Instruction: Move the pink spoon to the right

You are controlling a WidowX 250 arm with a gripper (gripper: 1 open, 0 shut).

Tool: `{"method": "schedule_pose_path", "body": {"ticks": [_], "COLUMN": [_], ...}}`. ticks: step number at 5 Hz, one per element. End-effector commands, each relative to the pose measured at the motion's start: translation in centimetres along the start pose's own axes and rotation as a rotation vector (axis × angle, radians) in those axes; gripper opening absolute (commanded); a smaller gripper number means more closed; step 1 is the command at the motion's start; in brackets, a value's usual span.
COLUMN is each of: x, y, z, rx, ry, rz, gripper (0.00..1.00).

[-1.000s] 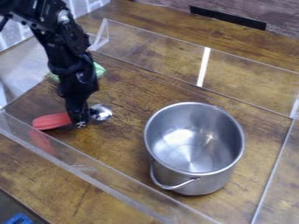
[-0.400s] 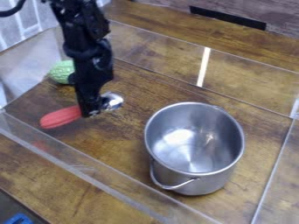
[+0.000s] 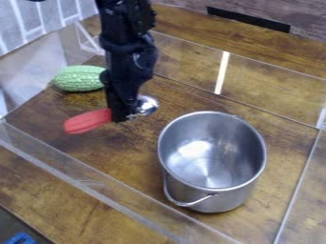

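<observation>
The pink spoon [image 3: 91, 120] hangs above the wooden table, its pinkish-red handle sticking out to the left and its shiny metal bowl [image 3: 147, 107] to the right. My gripper [image 3: 126, 112] points straight down and is shut on the spoon near the neck between handle and bowl. The spoon is lifted clear of the wood, left of the pot.
A steel pot [image 3: 213, 157] with a handle stands at the lower right. A green knitted lump [image 3: 79, 78] lies at the left behind the arm. A clear plastic wall [image 3: 51, 164] borders the wooden table [image 3: 114, 181] along the front and back.
The gripper has carried the spoon up and to the right, off the table toward the pot. The green lump, once partly hidden behind the arm, now shows more fully.
</observation>
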State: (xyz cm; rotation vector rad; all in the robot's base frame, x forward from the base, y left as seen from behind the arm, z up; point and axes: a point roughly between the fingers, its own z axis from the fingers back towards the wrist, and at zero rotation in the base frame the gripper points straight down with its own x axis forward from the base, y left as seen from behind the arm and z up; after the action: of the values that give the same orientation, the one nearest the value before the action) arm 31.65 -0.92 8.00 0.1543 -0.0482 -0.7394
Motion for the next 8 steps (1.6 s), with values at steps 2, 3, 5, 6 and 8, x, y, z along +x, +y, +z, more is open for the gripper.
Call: {"method": "schedule_pose_path", "body": {"ticks": [2,3,5,6,8], "x": [0.5,0.6,0.6,0.4,0.2], "y": [-0.9,-0.5,-0.5,-0.5,-0.6], "z": [1.6,2.3,1.7,1.3,0.6], "rx": [0.075,0.084,0.083,0.080,0.061], "ry": [-0.133,-0.122,-0.148,-0.161,-0.185], "rz": [0.017,-0.003,-0.023,-0.028,-0.033], "gripper": [0.00,0.00,0.00,0.00,0.00]}}
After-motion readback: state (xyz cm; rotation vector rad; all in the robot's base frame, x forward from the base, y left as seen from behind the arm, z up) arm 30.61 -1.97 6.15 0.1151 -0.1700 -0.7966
